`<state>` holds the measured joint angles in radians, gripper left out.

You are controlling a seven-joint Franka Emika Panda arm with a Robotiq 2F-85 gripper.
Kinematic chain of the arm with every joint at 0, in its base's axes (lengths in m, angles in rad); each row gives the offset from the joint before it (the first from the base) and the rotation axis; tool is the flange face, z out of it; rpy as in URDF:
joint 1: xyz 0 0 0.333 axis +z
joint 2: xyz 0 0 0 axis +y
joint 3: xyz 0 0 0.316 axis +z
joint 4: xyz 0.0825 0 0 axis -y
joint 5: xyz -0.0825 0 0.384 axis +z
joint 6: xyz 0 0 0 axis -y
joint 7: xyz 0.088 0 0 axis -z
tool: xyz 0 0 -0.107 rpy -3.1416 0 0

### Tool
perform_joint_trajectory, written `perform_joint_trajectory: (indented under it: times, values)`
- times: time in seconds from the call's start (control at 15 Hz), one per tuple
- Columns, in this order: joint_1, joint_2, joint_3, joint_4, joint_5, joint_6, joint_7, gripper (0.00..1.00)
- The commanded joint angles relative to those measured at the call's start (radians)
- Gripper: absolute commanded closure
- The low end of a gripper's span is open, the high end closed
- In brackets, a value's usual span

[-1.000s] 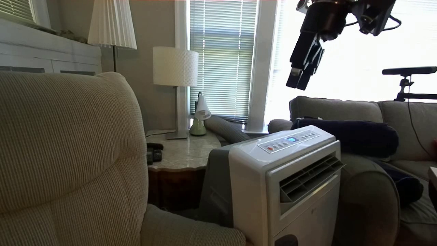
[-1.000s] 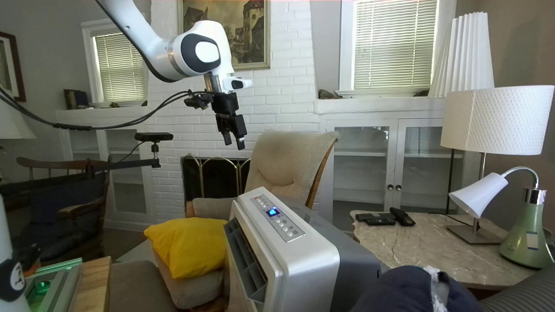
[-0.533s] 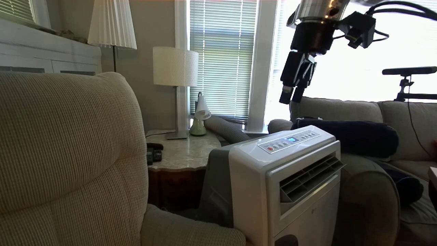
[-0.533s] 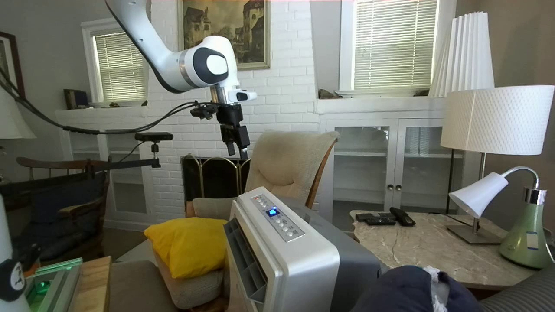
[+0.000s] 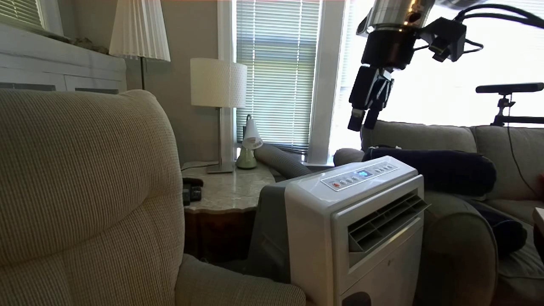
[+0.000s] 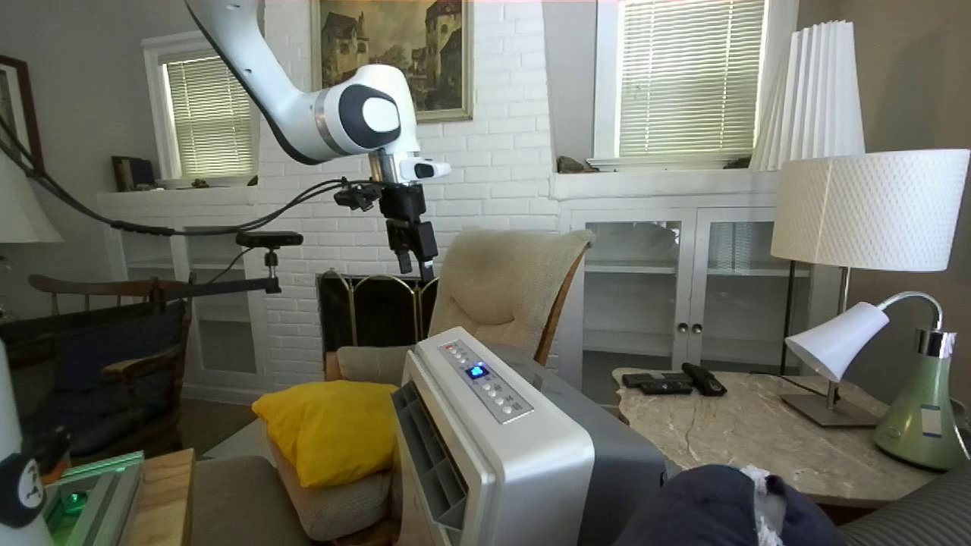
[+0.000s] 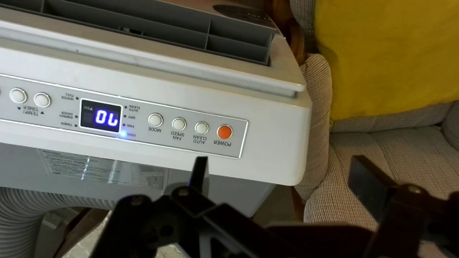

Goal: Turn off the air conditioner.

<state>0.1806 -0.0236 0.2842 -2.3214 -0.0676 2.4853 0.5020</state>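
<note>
Fingers (image 7: 373,186) hang parted above the air conditioner (image 7: 272,125), display (image 7: 101,116) lit.

Daylight burns out the window (image 5: 429,80), upper right in an exterior view. In the wrist view, the gripper (image 7: 279,161) is dark and blurred, the display (image 7: 101,115) glowing blue at left.

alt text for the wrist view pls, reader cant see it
Control panel of a white air conditioner, upside down in the picture, with an orange power button and a lit blue display reading 70. The end effector shows at the bottom, fingers apart, touching no button. A yellow cushion fills the upper right.
</note>
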Motion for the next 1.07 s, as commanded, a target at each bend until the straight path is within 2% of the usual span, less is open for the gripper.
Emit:
perform_joint_trajectory:
  times: [0.0, 0.53, 1.0]
  values:
    - [0.018, 0.079, -0.016, 0.033, -0.021, 0.014, 0.050, 0.00]
    - [0.058, 0.226, -0.043, 0.123, 0.053, 0.034, 0.008, 0.00]
    - [0.083, 0.336, -0.076, 0.218, 0.069, 0.026, 0.000, 0.00]
